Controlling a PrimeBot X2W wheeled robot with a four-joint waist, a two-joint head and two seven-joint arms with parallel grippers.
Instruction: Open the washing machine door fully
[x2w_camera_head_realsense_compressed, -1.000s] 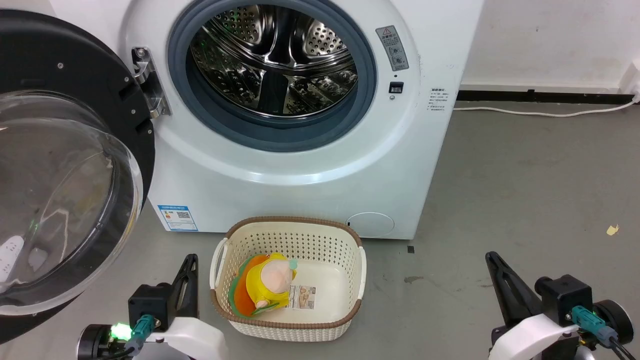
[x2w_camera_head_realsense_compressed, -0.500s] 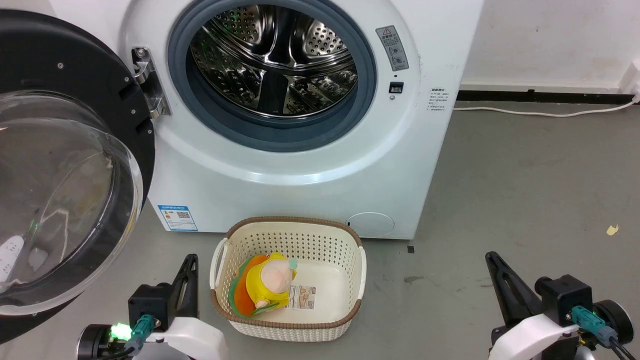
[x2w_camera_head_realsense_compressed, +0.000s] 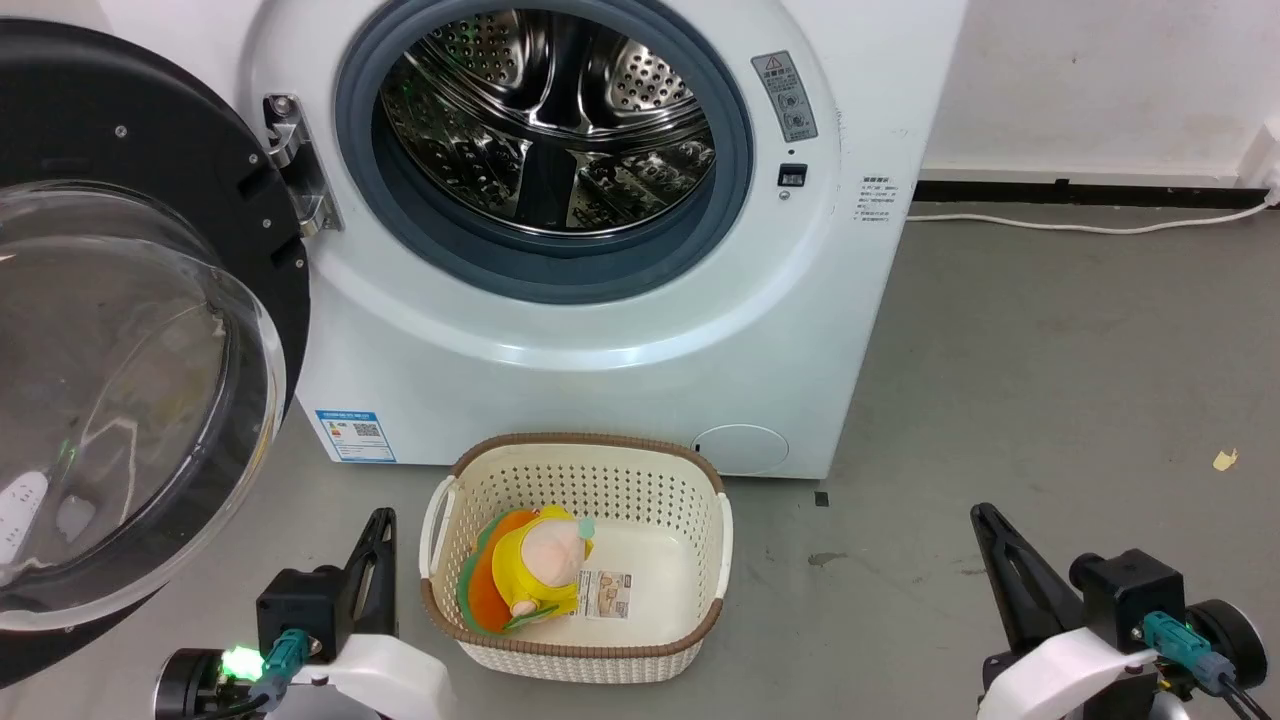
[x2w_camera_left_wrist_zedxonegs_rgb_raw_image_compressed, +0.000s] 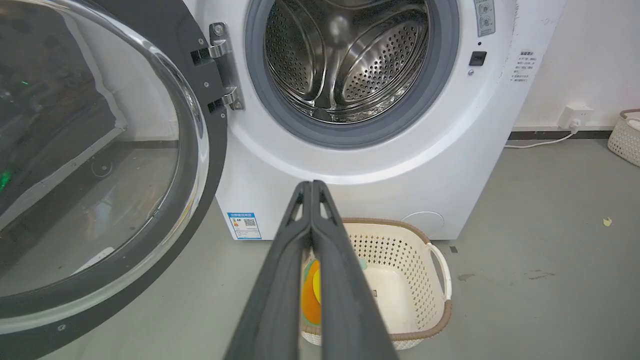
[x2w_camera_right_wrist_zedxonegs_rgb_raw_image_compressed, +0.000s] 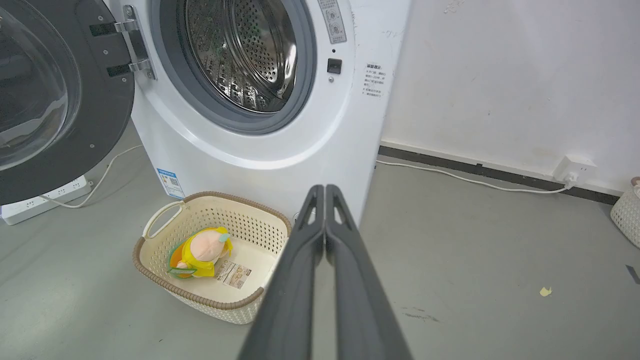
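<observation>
Laundry corner, washing machine (x2w_camera_head_realsense_compressed: 600, 390), basket (x2w_camera_head_realsense_compressed: 580, 438) (grey floor (x2w_camera_head_realsense_compressed: 1050, 400))

Door (x2w_camera_head_realsense_compressed: 100, 100): cut by left edge. Machine (x2w_camera_head_realsense_compressed: 600, 380): top cropped. Blue label (x2w_camera_head_realsense_compressed: 355, 435): print illegible. Toy (x2w_camera_left_wrist_zedxonegs_rgb_raw_image_compressed: 311, 295): mostly hidden behind left gripper (x2w_camera_left_wrist_zedxonegs_rgb_raw_image_compressed: 311, 184).

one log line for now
washing machine door: wide open | left gripper: shut, empty | right gripper: shut, empty | basket: on floor

The washing machine (x2w_camera_head_realsense_compressed: 600, 380) is white with a grey gasket (x2w_camera_head_realsense_compressed: 545, 272), perforated steel drum (x2w_camera_head_realsense_compressed: 550, 110) and blue label (x2w_camera_head_realsense_compressed: 355, 435); the washing machine door (x2w_camera_head_realsense_compressed: 180, 110) is glossy black around clear glass. The basket (x2w_camera_head_realsense_compressed: 585, 440) is perforated cream with a brown rim.
</observation>
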